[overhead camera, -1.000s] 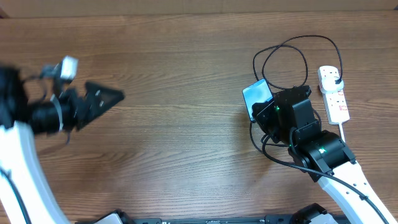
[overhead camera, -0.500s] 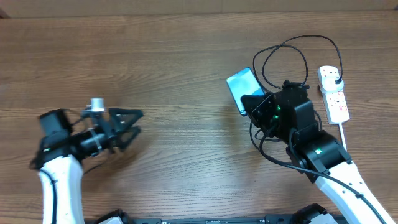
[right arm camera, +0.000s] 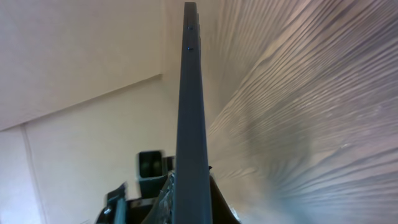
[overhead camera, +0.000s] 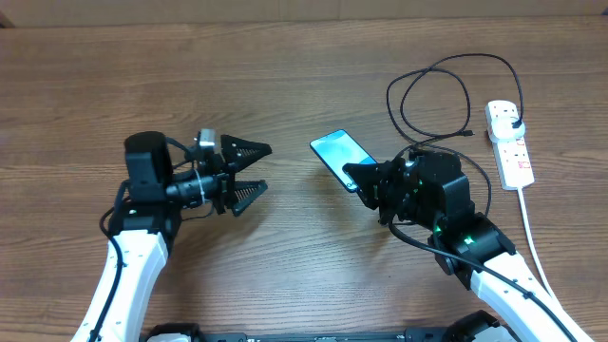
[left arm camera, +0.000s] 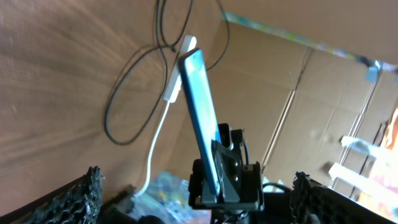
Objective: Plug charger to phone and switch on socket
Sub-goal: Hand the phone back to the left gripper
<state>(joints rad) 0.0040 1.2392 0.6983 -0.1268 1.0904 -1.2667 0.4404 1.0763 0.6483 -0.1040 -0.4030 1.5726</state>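
Observation:
My right gripper [overhead camera: 364,179] is shut on the phone [overhead camera: 339,153] and holds it off the table near the middle, its light blue screen up. In the right wrist view the phone's dark edge [right arm camera: 190,106] rises from between my fingers. My left gripper [overhead camera: 255,171] is open and empty, pointing at the phone from the left with a gap between. The left wrist view shows the phone [left arm camera: 202,118] tilted in the right gripper [left arm camera: 225,182]. The black charger cable [overhead camera: 435,93] lies looped at the back right, plugged into the white socket [overhead camera: 508,142]. Its loose tip [overhead camera: 468,133] rests on the table.
The socket's thick white cord [overhead camera: 533,249] runs down the right side toward the front edge. In the left wrist view the cable loop [left arm camera: 132,93] and the socket [left arm camera: 180,70] lie behind the phone. Cardboard walls [left arm camera: 273,93] stand beyond the table.
My right gripper has carried the phone left, away from the cable and toward the table's middle. My left arm has swung right and now faces the phone with open jaws.

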